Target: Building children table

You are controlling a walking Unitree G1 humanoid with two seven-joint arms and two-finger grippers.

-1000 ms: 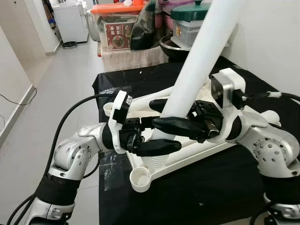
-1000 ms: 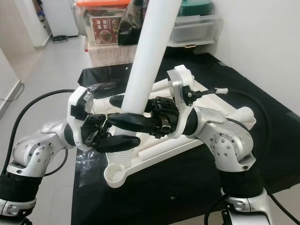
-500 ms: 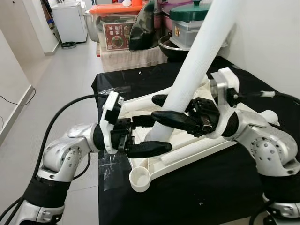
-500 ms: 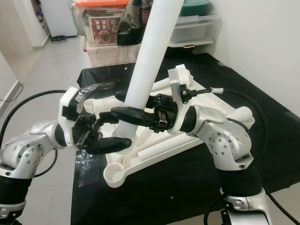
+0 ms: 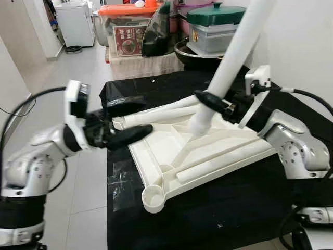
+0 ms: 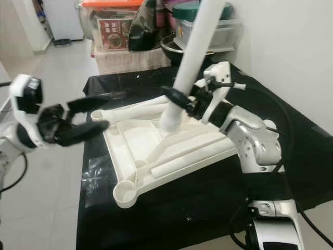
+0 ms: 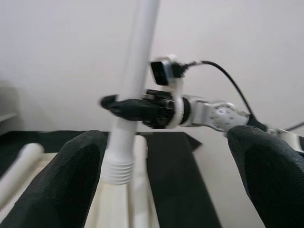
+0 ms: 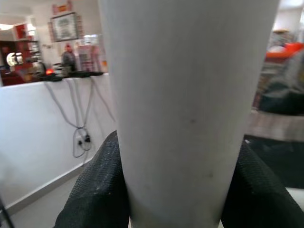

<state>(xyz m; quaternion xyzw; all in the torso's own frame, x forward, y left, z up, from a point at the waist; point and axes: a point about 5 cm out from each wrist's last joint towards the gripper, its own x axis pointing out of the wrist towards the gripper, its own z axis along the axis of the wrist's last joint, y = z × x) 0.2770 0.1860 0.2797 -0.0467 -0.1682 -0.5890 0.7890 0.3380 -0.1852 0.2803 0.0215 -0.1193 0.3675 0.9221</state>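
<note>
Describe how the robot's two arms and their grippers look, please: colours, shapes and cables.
Both arms are silver metal with rounded joints and black bands. The left gripper and the right gripper each have two long black fingers with a textured surface. A white block-shaped camera housing sits on each wrist. A black cable runs along each arm.

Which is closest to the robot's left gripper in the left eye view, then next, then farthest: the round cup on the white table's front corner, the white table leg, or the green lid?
1. Round cup: front corner, nearest the left gripper.
2. White table leg: held by the right gripper, across the tabletop.
3. Green lid: far back, on a box.
</note>
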